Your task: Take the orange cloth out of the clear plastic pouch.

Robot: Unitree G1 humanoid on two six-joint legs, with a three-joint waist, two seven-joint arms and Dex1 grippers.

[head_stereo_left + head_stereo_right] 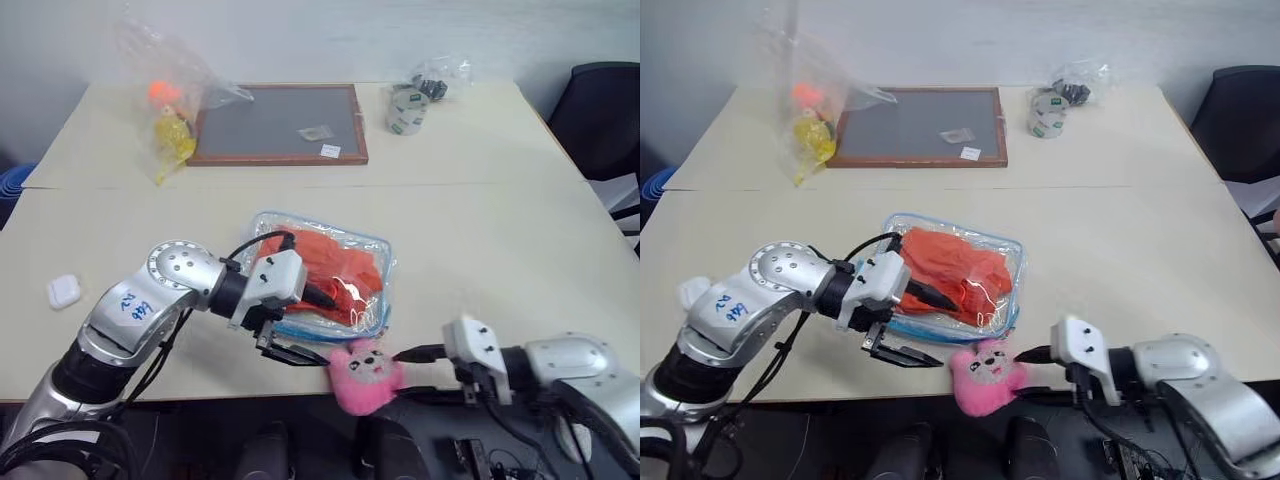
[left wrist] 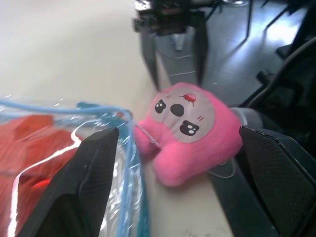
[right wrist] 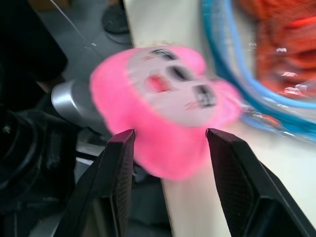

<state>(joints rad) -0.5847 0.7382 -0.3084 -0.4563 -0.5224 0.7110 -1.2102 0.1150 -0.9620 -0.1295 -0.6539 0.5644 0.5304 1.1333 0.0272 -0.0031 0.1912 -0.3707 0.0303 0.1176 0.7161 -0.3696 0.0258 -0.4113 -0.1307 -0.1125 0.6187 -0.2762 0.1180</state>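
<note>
Cloth still bagged, both hands near the pouch's near edge

I saw the orange cloth (image 1: 325,268) bunched inside the clear plastic pouch (image 1: 372,243), mid-bench; my left hand (image 1: 305,326) stood wide open at the pouch's 7 o'clock, empty, and my right hand (image 3: 170,143) was parted around the pink plush toy (image 1: 364,373) at 6 o'clock. I judged the cloth light and limp, the vinyl slippery: pinch a fold through the zipper mouth

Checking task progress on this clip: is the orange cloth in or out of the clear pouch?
In. The orange cloth lies bunched under the clear plastic pouch's film, inside its blue trim; none pokes out.
</note>
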